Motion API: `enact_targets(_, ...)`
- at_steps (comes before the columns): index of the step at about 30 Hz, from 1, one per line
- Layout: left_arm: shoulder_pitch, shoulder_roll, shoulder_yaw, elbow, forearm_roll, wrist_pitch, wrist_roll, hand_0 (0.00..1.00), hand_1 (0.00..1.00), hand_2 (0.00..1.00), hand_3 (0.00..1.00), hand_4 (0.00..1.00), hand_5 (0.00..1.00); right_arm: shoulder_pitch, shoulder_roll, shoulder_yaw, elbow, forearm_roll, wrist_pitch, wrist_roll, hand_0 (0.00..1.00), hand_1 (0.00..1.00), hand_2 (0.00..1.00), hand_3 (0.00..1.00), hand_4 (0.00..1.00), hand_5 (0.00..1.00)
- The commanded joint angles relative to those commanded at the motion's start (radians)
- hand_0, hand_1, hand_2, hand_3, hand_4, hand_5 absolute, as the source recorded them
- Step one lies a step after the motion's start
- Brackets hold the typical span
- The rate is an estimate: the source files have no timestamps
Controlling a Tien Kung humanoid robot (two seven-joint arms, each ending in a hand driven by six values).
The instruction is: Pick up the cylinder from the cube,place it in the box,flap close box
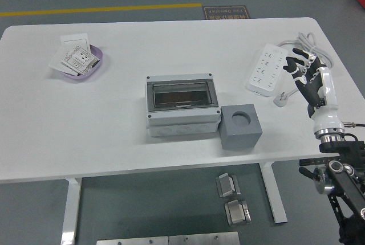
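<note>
A grey box [182, 105] with a closed dark see-through flap sits at the table's middle. A grey cube [240, 126] with an empty round hole in its top stands against the box's right front corner. No cylinder is visible. My right hand [305, 74] is at the table's right edge, above the table near a power strip, fingers spread and empty, well right of the cube. My left arm is out of view.
A white power strip [264, 74] with its cable and plug [280, 99] lies at the right, close to my right hand. A purple dish [97, 65] holding white cards sits at the far left. Metal parts lie on the floor below the table's front edge.
</note>
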Motion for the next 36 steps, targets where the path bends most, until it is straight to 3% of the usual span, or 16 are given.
enact_targets(36, 0.002, 0.005, -0.017, 0.000, 0.025, -0.006, 0.008, 0.678, 0.701, 0.671, 0.713, 0.717, 0.322, 0.007, 0.008, -0.013, -0.011, 0.006, -0.002, -0.001, 0.645, 0.578, 0.642, 0.706, 0.958, 0.597)
